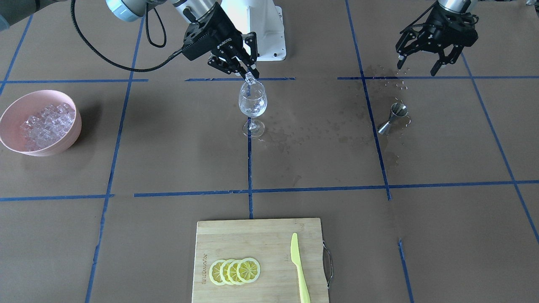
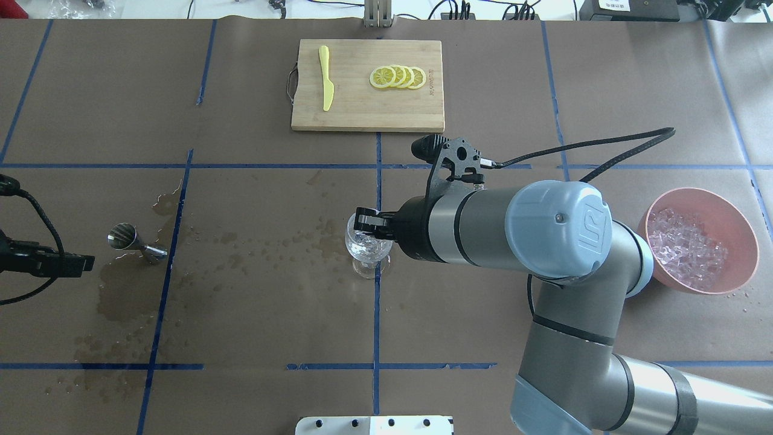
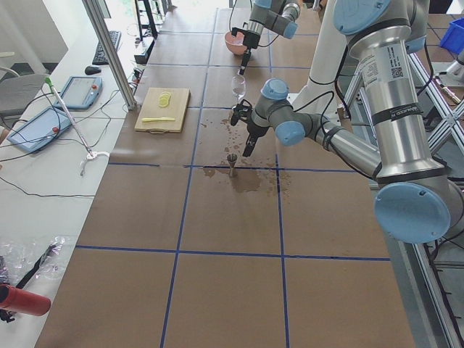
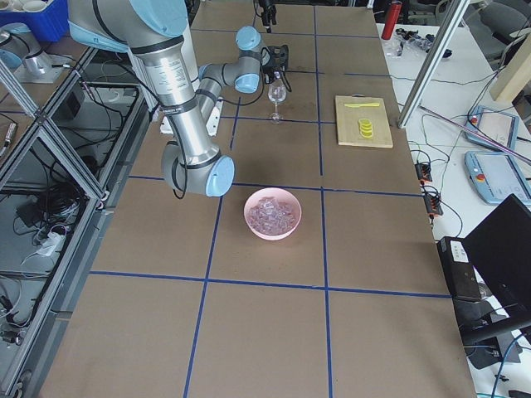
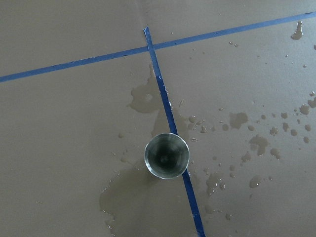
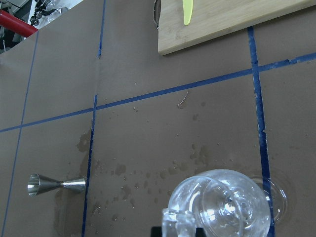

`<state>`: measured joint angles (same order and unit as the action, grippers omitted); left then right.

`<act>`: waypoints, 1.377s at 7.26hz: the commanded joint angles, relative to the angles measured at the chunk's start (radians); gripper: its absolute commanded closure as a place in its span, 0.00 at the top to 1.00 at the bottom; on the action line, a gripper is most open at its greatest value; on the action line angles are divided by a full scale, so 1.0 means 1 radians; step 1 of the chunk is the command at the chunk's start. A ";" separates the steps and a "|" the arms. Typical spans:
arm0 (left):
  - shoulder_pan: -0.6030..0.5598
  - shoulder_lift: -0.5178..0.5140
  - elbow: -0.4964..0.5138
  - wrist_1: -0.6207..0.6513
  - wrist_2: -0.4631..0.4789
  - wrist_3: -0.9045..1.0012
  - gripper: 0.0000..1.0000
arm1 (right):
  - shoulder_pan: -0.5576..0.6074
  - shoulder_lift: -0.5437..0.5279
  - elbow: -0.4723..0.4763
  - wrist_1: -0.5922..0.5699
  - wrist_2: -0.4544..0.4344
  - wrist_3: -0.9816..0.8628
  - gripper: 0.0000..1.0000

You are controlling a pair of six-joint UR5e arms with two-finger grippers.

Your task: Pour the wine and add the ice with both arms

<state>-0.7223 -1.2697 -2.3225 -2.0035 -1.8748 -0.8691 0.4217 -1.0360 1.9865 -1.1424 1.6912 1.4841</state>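
Centrally, the right gripper (image 1: 249, 73) pinches a single ice cube (image 1: 250, 78) just above the rim of the wine glass (image 1: 252, 103). The glass stands upright on the wet, brown-covered bench (image 1: 168, 160). The other ice (image 1: 46, 122) lies heaped in a pink bowl (image 1: 69, 139), well apart from the glass. The left gripper (image 1: 417, 67), its fingers spread, hangs near the upright steel jigger (image 1: 393, 118).
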 commanded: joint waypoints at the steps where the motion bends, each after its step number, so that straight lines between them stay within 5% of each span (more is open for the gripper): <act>1: -0.075 0.000 -0.002 0.014 -0.003 0.097 1.00 | -0.001 0.001 -0.002 0.001 -0.008 0.001 0.51; 3: -0.165 -0.006 0.005 0.056 -0.074 0.198 1.00 | -0.001 0.002 -0.002 0.001 -0.015 0.002 0.98; 6: -0.331 -0.147 0.006 0.277 -0.083 0.384 1.00 | 0.000 0.010 0.003 0.000 -0.015 0.002 0.99; 8: -0.438 -0.328 0.024 0.556 -0.084 0.584 1.00 | 0.006 0.007 0.027 -0.043 -0.008 0.001 0.99; 10: -0.605 -0.349 0.153 0.549 -0.279 0.733 1.00 | 0.099 0.005 0.064 -0.118 0.059 -0.015 1.00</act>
<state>-1.2197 -1.5951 -2.2496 -1.4681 -2.0387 -0.2370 0.4582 -1.0295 2.0330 -1.2231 1.7032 1.4762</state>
